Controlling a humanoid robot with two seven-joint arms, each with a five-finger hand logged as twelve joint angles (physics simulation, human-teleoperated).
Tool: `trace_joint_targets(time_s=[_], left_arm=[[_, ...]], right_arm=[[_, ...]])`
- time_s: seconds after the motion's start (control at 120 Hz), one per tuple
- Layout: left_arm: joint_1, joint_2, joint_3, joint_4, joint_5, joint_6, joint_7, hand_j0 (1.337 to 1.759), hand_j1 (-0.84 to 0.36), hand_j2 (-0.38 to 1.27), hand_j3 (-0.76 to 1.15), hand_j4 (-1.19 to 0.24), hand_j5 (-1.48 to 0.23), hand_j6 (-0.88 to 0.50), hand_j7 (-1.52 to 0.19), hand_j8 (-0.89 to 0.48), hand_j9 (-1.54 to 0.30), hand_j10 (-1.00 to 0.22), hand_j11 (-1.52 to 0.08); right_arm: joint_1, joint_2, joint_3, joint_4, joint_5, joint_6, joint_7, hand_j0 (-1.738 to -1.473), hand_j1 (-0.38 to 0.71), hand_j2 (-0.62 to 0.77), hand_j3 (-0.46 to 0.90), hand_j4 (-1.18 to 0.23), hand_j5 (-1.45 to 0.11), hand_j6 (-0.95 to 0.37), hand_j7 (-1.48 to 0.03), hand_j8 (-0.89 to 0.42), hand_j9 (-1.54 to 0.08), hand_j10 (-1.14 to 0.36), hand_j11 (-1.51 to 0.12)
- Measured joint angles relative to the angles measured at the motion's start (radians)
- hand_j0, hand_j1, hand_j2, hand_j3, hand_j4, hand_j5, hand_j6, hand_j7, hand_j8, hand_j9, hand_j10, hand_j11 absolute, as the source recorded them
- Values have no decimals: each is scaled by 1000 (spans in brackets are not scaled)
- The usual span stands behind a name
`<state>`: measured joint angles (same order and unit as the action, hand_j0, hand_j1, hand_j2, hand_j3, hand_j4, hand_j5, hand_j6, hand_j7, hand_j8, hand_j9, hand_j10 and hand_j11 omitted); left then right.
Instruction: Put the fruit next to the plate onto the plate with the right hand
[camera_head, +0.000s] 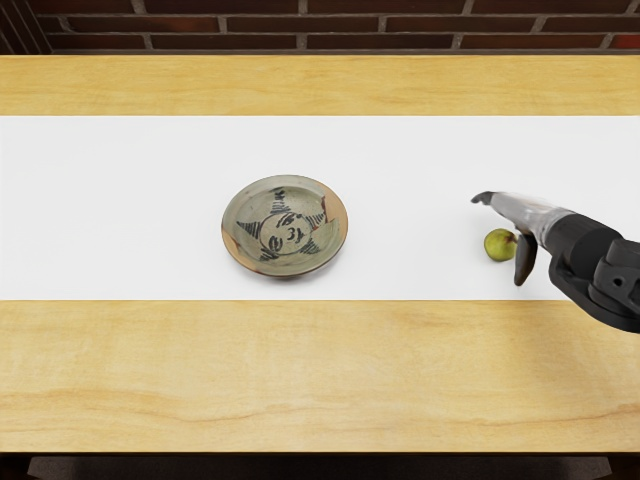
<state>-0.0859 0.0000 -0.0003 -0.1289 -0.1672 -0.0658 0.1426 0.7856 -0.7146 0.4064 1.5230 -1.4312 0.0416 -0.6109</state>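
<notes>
Yellow-green fruit (500, 244) is lying on the white runner (150, 200), well right of the plate (335, 210), just beside my right hand (530, 225), which is hanging open, gripping nothing. Probably light, firm, smooth-skinned, apt to roll; I'm aiming to pinch its widest middle gently.

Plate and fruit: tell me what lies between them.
Nothing: the head view shows only bare white table between the plate and the fruit. The right hand is beside the fruit.

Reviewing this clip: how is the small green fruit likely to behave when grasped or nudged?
The fruit is small and rounded, so a nudge would probably roll it. Its skin looks smooth, so it may slip in the right hand.
</notes>
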Motion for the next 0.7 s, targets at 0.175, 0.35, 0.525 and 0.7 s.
trace_joint_targets(time_s=[0.175,0.35,0.525,0.7], left_arm=[[0,0,0,0,0,0,0,1658,325,4,0,-21,-27,-21,-27,-21,-26,-21,-26],[0,0,0,0,0,0,0,1658,325,4,0,-21,-27,-21,-27,-21,-26,-21,-26],[0,0,0,0,0,0,0,1658,325,4,0,-21,-27,-21,-27,-21,-26,-21,-26],[0,0,0,0,0,0,0,1658,325,4,0,-21,-27,-21,-27,-21,-26,-21,-26]], right_arm=[[-16,14,-2,-7,-34,-28,0,-1658,-109,-37,0,-208,-264,-210,-263,-208,-263,-207,-263],[-44,46,-1,-31,-79,-63,0,-1658,-86,-41,0,-227,-288,-229,-287,-227,-288,-225,-288],[-51,54,4,-34,-92,-78,0,-1658,-68,-44,0,-242,-309,-244,-308,-243,-308,-241,-308],[-53,54,6,-27,-92,-81,0,-1658,-23,-51,0,-279,-357,-282,-356,-280,-357,-278,-357]])
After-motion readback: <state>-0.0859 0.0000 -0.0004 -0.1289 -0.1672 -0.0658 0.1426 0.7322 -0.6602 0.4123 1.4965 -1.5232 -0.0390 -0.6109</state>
